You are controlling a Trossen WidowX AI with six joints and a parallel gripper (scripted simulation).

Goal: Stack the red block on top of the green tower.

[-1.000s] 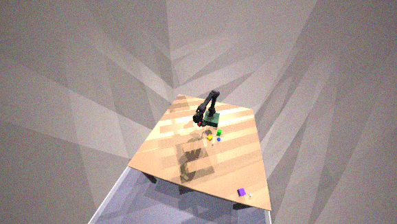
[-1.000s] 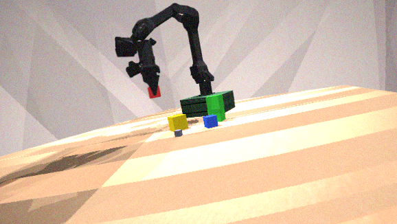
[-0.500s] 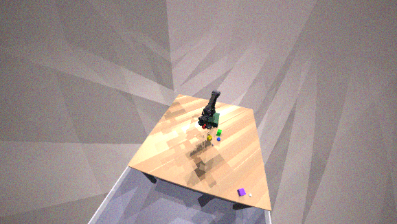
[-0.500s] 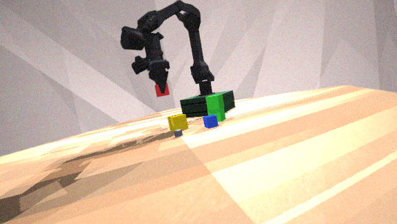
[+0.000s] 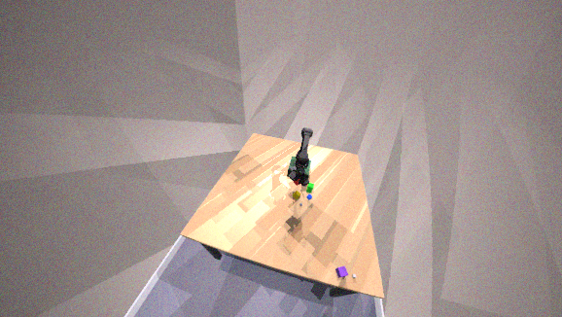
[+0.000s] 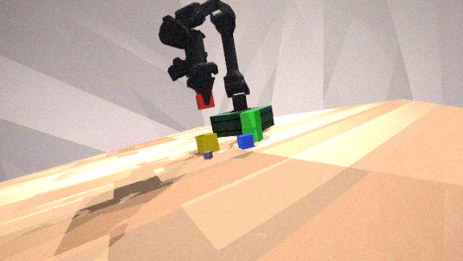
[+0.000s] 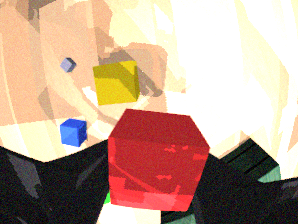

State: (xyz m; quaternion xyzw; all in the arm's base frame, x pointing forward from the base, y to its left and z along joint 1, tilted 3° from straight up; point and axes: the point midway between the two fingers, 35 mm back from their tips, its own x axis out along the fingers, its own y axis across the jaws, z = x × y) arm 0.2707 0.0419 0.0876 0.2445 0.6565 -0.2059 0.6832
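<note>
Tabletop (image 5: pixel 253 228) from the top view shows the arm reaching out from its base, with the gripper (image 5: pixel 297 181) hanging close to the green tower (image 5: pixel 309 187); the yellow block (image 5: pixel 296 194) and blue block (image 5: pixel 309 196) sit just in front, and a purple block (image 5: pixel 342 271) lies well apart near the table's near corner.

The exterior view is the clearest on height: the gripper (image 6: pixel 205 100) is clamped on the red block (image 6: pixel 205 101), which hangs in the air above tower-top level and off to the side of the green tower (image 6: pixel 251 124), above the yellow block (image 6: pixel 207 142). The tower stands upright against the dark green base (image 6: pixel 228 122), with the blue block (image 6: pixel 245 141) just beside it.

In the wrist view the red block (image 7: pixel 156 161) fills the space between the dark fingers, tilted slightly, with the yellow block (image 7: pixel 116 83) and blue block (image 7: pixel 73 132) below; only a sliver of green shows at its lower edge.

To do this step well, I would carry the block sideways at its present height until it is centred over the tower, level it, lower slowly until it touches, then open and lift straight up. Any sideways drift while low risks toppling the tower.
</note>
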